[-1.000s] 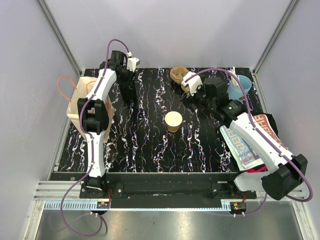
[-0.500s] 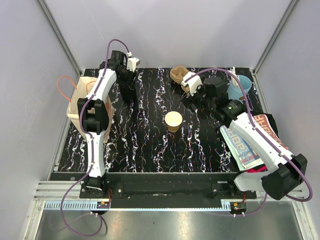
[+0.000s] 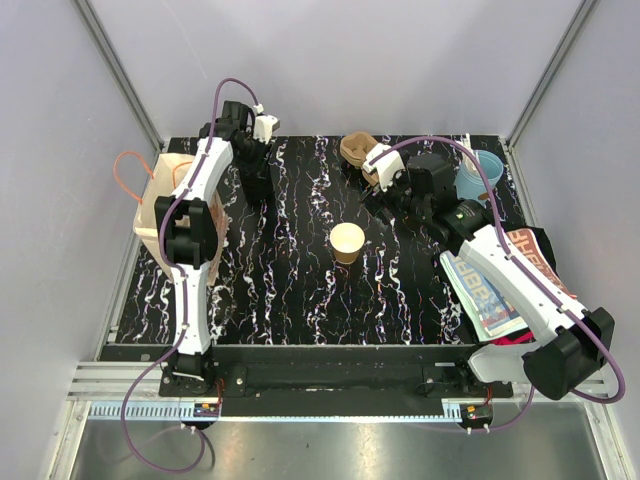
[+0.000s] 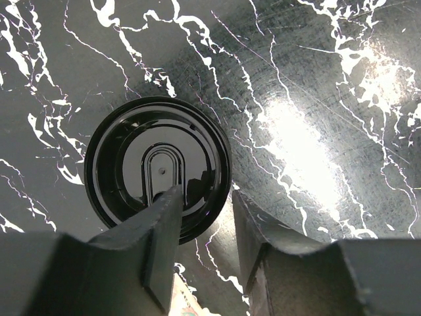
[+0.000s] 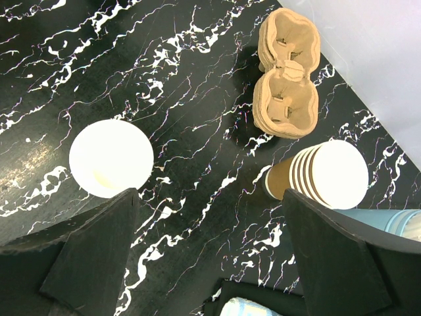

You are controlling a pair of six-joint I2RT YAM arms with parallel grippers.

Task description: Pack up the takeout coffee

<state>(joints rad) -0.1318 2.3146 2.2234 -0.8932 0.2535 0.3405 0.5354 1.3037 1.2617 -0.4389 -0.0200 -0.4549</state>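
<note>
Several lidless cups [image 3: 347, 241], one black lid [image 4: 158, 164].

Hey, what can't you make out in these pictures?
Top view: round black plastic lid hidden under left gripper.
Left wrist view: lid's near rim behind a finger; contact unclear.
Top view: nested tan paper cup stack hidden under right gripper.
Right wrist view: light blue cup cut off at edge.
</note>
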